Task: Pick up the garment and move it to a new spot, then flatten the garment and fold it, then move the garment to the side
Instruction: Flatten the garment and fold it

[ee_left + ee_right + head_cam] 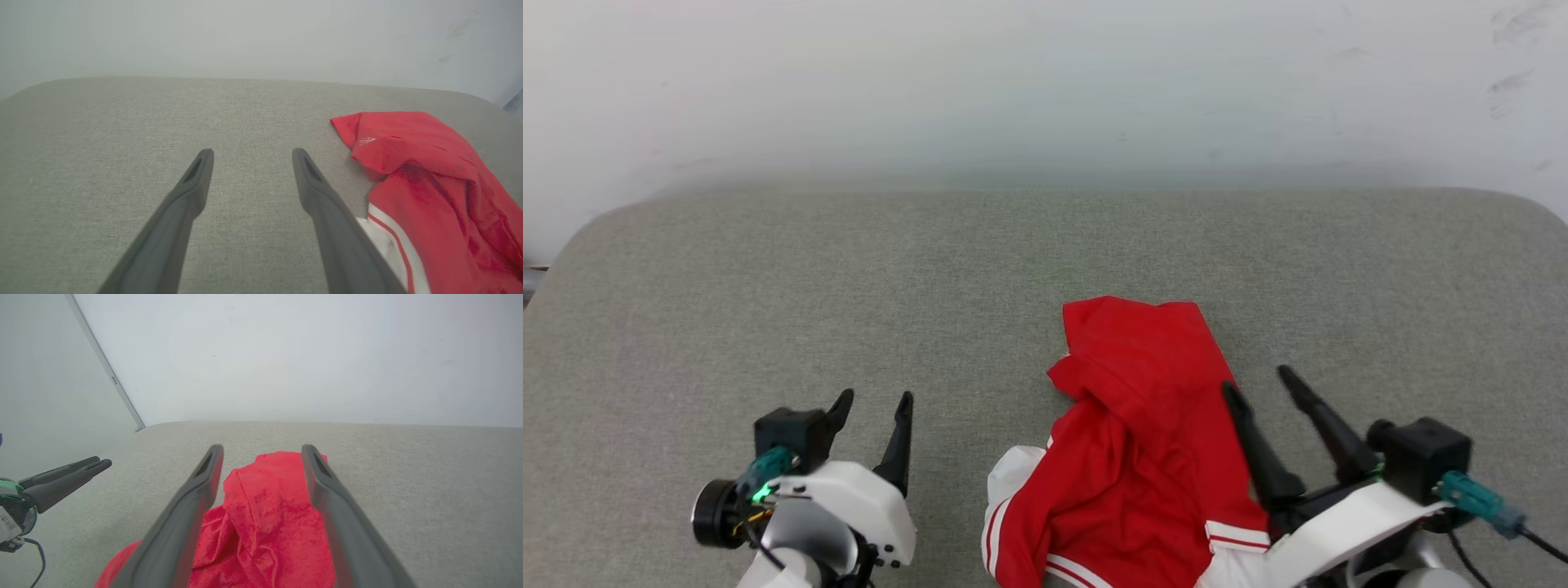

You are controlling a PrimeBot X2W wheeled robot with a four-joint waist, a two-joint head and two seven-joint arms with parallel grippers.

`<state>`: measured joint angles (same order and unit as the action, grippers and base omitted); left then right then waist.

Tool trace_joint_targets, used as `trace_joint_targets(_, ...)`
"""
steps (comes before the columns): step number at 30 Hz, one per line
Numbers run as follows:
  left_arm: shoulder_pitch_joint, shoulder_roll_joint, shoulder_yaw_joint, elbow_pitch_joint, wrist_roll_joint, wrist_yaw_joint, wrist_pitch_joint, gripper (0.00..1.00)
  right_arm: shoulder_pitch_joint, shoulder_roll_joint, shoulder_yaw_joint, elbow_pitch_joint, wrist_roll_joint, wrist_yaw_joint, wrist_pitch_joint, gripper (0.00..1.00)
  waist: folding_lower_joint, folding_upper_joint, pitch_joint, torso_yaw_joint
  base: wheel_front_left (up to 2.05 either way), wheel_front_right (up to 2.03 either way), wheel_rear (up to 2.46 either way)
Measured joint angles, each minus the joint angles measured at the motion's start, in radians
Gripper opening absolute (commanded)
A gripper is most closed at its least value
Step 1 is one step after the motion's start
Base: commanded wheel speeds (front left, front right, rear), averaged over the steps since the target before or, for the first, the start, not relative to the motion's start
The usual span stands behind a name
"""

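My right hand (1254, 379) has its two dark fingers spread wide with nothing caught between them. It sits over the near right edge of the garment (1143, 457). In the right wrist view the right hand (262, 447) frames the red fabric (265, 522) on either side, though I cannot tell whether the fingers touch the cloth.

The garment lies in a crumpled heap on the grey fabric-covered counter (849, 269), right of centre and close to the near edge. Its far end is a folded red flap. A white sleeve panel with a red stripe bulges out at the near left, and striped trim shows at the near right beside my right forearm.

My left hand (876, 396) is also open wide (nothing in it) and sits over bare counter to the left of the heap, apart from it. From its own wrist camera, the left hand (252, 152) points at plain grey surface, with the garment (429, 163) off to the right. A pale wall (1013, 82) stands behind the far edge.
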<state>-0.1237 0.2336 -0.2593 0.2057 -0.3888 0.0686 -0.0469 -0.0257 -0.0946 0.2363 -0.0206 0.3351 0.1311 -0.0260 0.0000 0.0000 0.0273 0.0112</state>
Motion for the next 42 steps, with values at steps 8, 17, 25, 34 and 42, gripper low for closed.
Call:
trace_joint_targets(8, -0.082, 0.022, -0.108, 0.004, -0.007, -0.083, 0.247, 1.00, 0.038, 0.029, -0.182, -0.070, -0.078, 0.000, 0.031, 1.00, 0.0000, 0.0000, 0.021, -0.034, 0.00, 0.00, 0.00)
trace_joint_targets(17, -0.161, 0.080, -0.238, 0.069, 0.010, -0.165, 0.492, 1.00, 0.064, 0.040, -0.222, -0.107, -0.097, 0.000, 0.052, 1.00, 0.0000, 0.0000, 0.073, -0.089, 0.00, 0.00, 0.00)
trace_joint_targets(25, -0.228, 0.153, -0.362, 0.087, 0.034, -0.191, 0.682, 0.67, 0.055, 0.042, -0.218, -0.094, -0.048, 0.000, 0.042, 1.00, 0.0001, 0.0000, 0.115, -0.136, 0.00, 0.00, 0.00)
trace_joint_targets(34, -0.257, 0.179, -0.353, 0.053, 0.058, -0.143, 0.595, 0.00, 0.053, 0.043, -0.250, -0.073, -0.037, 0.000, 0.035, 1.00, 0.0001, 0.0000, 0.107, -0.144, 0.00, 0.00, 0.00)
trace_joint_targets(42, -0.201, 0.260, -0.091, -0.087, -0.004, 0.087, 0.437, 0.00, 0.055, 0.043, -0.280, -0.068, -0.034, 0.000, 0.052, 1.00, 0.0000, 0.0001, 0.098, -0.108, 0.00, 0.00, 0.00)
